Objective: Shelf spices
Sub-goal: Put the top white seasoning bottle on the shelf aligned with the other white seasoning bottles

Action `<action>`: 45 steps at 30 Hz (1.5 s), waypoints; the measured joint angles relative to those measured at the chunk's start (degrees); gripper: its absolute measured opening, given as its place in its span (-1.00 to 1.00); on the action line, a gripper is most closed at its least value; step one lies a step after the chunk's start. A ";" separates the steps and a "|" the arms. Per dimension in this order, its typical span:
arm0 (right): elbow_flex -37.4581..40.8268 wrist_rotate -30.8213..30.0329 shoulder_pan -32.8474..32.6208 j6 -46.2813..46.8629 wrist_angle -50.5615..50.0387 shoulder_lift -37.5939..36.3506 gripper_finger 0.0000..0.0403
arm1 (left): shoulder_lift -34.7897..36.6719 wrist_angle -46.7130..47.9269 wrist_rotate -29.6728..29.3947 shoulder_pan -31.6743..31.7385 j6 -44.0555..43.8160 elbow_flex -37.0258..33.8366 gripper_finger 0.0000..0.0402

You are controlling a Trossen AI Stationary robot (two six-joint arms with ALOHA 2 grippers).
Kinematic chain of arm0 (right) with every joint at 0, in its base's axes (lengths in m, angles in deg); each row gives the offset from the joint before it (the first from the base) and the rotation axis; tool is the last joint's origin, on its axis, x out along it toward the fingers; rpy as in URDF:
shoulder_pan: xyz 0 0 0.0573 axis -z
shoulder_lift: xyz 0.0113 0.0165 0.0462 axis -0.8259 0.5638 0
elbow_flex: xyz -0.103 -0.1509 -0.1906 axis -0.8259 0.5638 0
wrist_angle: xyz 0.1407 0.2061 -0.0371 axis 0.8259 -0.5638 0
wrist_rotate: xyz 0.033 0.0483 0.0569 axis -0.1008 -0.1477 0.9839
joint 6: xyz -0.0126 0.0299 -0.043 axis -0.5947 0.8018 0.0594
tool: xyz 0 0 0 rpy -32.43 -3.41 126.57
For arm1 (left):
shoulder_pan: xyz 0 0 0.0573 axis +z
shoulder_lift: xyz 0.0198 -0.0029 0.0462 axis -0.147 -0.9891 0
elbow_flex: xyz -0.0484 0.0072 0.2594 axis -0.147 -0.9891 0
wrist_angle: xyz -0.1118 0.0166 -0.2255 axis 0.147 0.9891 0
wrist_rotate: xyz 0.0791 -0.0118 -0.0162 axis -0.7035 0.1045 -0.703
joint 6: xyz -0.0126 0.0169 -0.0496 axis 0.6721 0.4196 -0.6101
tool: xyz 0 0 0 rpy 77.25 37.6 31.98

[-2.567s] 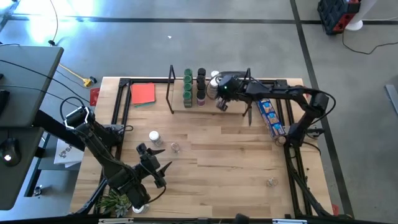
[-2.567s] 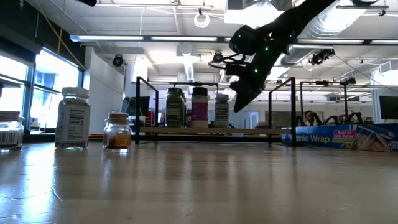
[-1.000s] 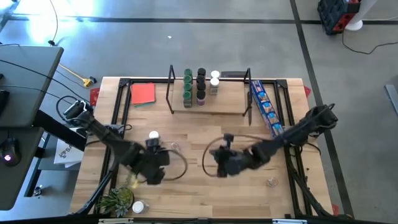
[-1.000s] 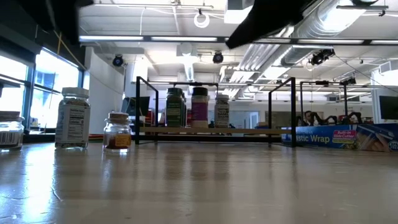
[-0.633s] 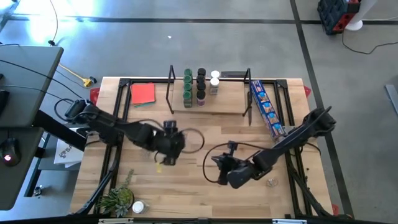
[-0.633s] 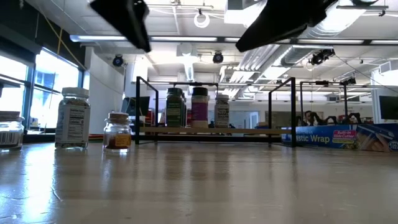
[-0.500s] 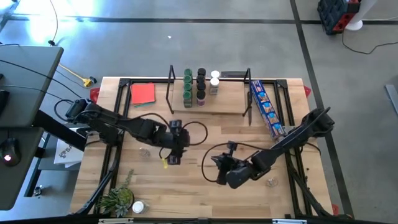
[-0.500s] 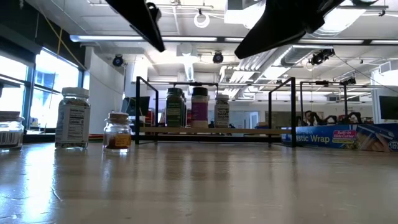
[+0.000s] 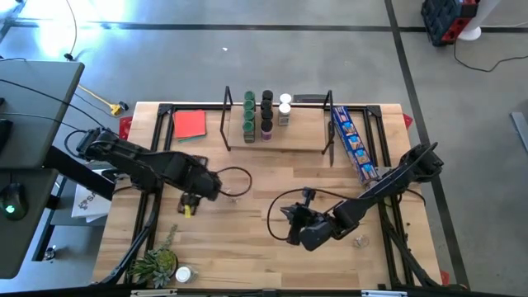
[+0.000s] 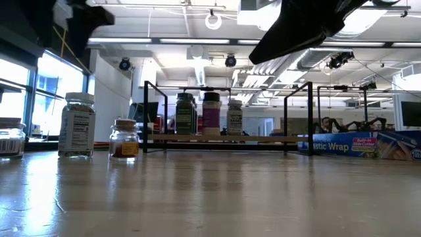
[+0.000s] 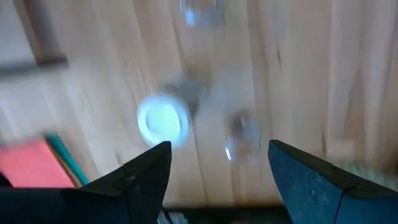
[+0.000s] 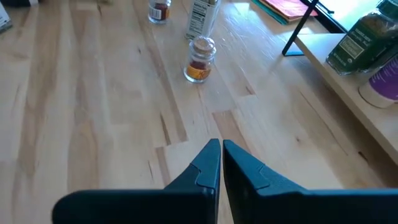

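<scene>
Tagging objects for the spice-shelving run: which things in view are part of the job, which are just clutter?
Job:
- shelf
- jars on shelf
- loose jars under the left gripper: white-lidded jar, small jar
- jar near the right edge
- jar by the plant

Clutter:
- red square
- blue packet
- plant

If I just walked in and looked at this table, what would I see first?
Probably the two dark robot arms stretched over the light wooden table: the open left gripper hovers above two small jars on the left, and the shut right gripper hangs empty over the middle. Next, the low wooden shelf with black metal ends at the far edge, with green, black and white lidded spice jars lined up on it.
</scene>
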 joint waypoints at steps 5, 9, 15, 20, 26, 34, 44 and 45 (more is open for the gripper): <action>0.00 -0.04 0.00 0.00 -0.01 0.00 -0.94 | 3.08 0.70 -0.81 -0.69 7.97 -4.85 0.30; 0.00 -0.11 0.00 -0.04 -0.18 0.00 -0.94 | 4.10 -2.21 -4.46 2.06 12.81 -9.65 0.30; 0.00 -0.13 0.00 -0.17 -0.25 0.00 -0.94 | 3.49 -9.03 -4.24 8.81 19.51 -16.65 0.30; 0.31 -0.11 0.00 0.02 -0.47 0.02 -0.94 | 3.49 -15.91 -3.41 10.06 24.33 -18.82 0.30; 0.31 -0.13 0.49 0.23 -0.23 0.02 -0.94 | 3.51 -21.54 -1.31 10.04 26.27 -19.92 0.30; 0.31 -0.11 0.46 0.25 -0.23 0.02 -0.94 | 3.49 -25.96 1.82 9.43 25.66 -20.31 0.25; 0.31 -0.09 0.44 0.24 -0.23 0.02 -0.94 | 2.90 -31.57 2.64 9.04 28.23 -20.29 0.23; 0.31 -0.09 0.44 0.20 -0.23 0.02 -0.94 | 2.92 -32.57 2.89 9.04 27.57 -20.29 0.23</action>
